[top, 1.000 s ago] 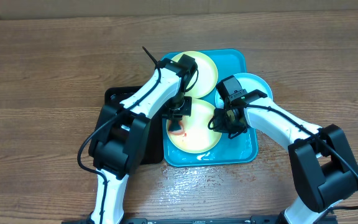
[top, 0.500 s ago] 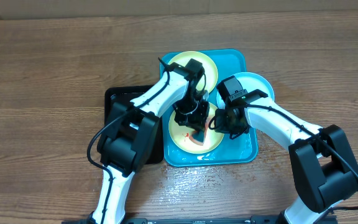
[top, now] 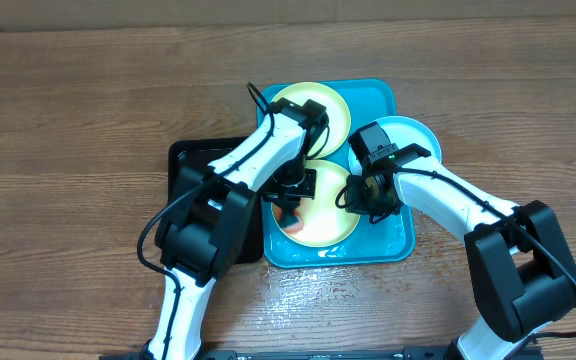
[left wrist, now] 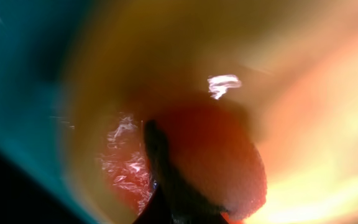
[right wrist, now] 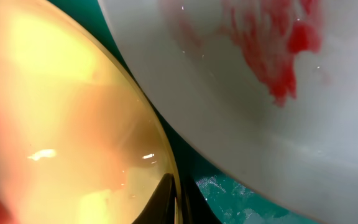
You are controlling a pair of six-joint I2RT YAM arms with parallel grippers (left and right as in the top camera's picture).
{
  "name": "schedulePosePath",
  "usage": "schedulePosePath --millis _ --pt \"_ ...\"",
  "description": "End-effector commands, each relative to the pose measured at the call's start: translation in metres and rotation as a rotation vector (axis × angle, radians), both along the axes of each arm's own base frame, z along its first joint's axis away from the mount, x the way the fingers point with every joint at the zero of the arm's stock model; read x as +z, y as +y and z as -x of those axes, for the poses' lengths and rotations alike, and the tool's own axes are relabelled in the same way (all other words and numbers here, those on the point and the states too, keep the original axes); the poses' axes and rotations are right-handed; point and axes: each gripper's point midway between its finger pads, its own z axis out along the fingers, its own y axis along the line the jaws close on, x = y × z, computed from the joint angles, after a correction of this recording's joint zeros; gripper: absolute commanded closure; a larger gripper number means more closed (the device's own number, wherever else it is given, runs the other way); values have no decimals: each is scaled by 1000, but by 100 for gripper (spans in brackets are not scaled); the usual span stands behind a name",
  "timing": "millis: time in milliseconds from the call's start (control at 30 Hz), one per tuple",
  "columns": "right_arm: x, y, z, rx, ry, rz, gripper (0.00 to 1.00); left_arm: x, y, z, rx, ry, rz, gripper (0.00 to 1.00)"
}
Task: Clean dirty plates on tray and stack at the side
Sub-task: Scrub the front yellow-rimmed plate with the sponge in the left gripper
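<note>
We see a glossy, wet turquoise tray [top: 396, 100] at centre frame, its long axis running top to bottom. On it lie a round upper yellow plate [top: 334, 112] and a lower yellow plate [top: 330, 228]. A sauce-smeared blue plate [top: 420, 135] overlaps the tray's upper right rim. The left gripper [top: 290, 208] pinches a blurred orange-red sponge [left wrist: 222, 162] on the lower plate. The right gripper [top: 354, 196] sits at that plate's rim, and it is shut.

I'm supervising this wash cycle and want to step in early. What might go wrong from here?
The right pincer holds the near yellow plate only at its rim; pushes from the left pincer with its orange-red scrubber may slide or tip the plate on the wet tray. The blue plate, sauce-smeared, overhangs the tray's right rim beside the right arm, so a nudge might knock it off.
</note>
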Motion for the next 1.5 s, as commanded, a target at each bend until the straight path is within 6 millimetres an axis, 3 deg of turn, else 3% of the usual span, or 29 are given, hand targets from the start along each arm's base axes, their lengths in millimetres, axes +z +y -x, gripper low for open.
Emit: schedulePosePath --millis 0,200,400,600,833,967,1067,1267,1400,1467 --pt "-4 -12 -1 -11 -11 63 96 -11 75 -38 29 -130 -310 96" --pt "-4 -12 -1 -11 -11 63 96 0 60 -58 15 -181 -237 96" --pt "-4 -12 -1 -11 -11 64 96 -8 -6 -56 -68 -129 121 96" --pt "-4 -12 -1 -11 -11 64 96 6 -83 -39 -116 -61 517 96" --pt "-4 -12 -1 -11 -8 65 96 5 -118 -18 -183 -43 586 96" --pt "-4 -12 0 -11 -8 65 96 5 -114 -10 -149 -1 556 96" --pt "-4 -13 0 -11 -5 66 96 1 -96 -5 -105 31 473 96" --pt "-4 -13 0 -11 -5 66 96 -12 -30 -5 -106 2 109 96" --pt "-4 -13 0 -11 -5 67 96 -8 19 -20 -81 -92 -178 96" --pt "-4 -13 0 -11 -6 69 96 -5 34 -26 -58 -130 -258 96"
